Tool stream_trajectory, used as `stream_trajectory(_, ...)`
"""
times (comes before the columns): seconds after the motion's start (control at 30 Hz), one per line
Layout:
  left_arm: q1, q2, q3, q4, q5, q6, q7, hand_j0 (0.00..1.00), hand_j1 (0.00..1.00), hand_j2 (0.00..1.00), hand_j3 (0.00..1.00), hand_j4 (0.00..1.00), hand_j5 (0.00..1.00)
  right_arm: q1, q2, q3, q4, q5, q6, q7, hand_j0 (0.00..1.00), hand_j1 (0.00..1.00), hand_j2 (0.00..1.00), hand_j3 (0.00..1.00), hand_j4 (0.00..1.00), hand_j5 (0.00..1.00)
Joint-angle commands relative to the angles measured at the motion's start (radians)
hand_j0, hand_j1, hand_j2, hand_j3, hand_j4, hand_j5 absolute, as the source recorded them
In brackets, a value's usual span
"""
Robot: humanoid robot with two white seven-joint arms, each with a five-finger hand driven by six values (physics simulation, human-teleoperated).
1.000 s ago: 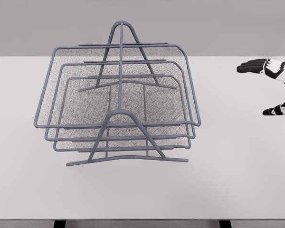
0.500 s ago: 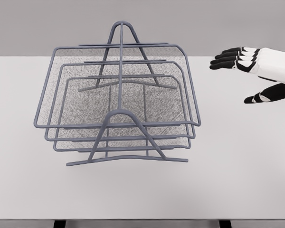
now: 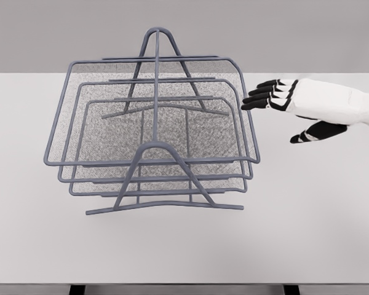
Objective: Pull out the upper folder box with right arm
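Table edges: we see the white table (image 3: 307,233) run from the far edge behind the rack to the near edge at the bottom of the head view, with bare surface to the right of the rack and in front of it.
Rack: the grey wire frame (image 3: 163,178) stands upright at centre-left, its arched ends at front and back.
Upper folder box: the top mesh tray (image 3: 111,110) sits in the frame above two smaller-looking trays, level, its long rims running left to right.
Right hand: our right hand (image 3: 289,110) is at the tray's right rim, its fingertips overlapping it in the view, fingers (image 3: 261,98) spread toward the rack, thumb lower, holding nothing.
In the way: only the frame's wires cross the trays.
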Motion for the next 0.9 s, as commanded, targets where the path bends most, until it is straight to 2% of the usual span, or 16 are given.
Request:
stream_trajectory(0.0, 0.0, 0.0, 0.002, 0.0, 0.0, 0.0, 0.0, 1.0, 1.0, 1.0, 1.0, 1.0, 1.0, 0.0, 0.024, 0.018, 0.01, 0.034, 0.003, -0.001, 1.0, 1.0, 1.0, 1.0, 1.0, 1.0)
stream_trajectory(0.03, 0.0, 0.0, 0.0, 0.001, 0.0, 0.0, 0.0, 1.0, 1.0, 1.0, 1.0, 1.0, 1.0, 0.0, 0.044, 0.028, 0.021, 0.056, 0.003, -0.001, 1.0, 1.0, 1.0, 1.0, 1.0, 1.0)
stream_trajectory(0.27, 0.0, 0.0, 0.0, 0.0, 0.0, 0.0, 0.0, 1.0, 1.0, 1.0, 1.0, 1.0, 1.0, -0.031, 0.044, 0.028, 0.018, 0.051, 0.003, -0.001, 1.0, 1.0, 1.0, 1.0, 1.0, 1.0)
stream_trajectory(0.43, 0.0, 0.0, 0.0, 0.0, 0.0, 0.0, 0.0, 1.0, 1.0, 1.0, 1.0, 1.0, 1.0, -0.026, 0.048, 0.063, 0.024, 0.057, 0.003, -0.001, 1.0, 1.0, 1.0, 1.0, 1.0, 1.0)
stream_trajectory(0.57, 0.0, 0.0, 0.0, 0.0, 0.0, 0.0, 0.0, 1.0, 1.0, 1.0, 1.0, 1.0, 1.0, -0.02, 0.045, 0.084, 0.057, 0.059, 0.003, -0.001, 1.0, 1.0, 1.0, 1.0, 1.0, 1.0)
stream_trajectory(0.87, 0.0, 0.0, 0.0, 0.0, 0.0, 0.0, 0.0, 1.0, 1.0, 1.0, 1.0, 1.0, 1.0, -0.003, 0.047, 0.103, 0.064, 0.106, 0.003, -0.001, 1.0, 1.0, 1.0, 1.0, 1.0, 1.0)
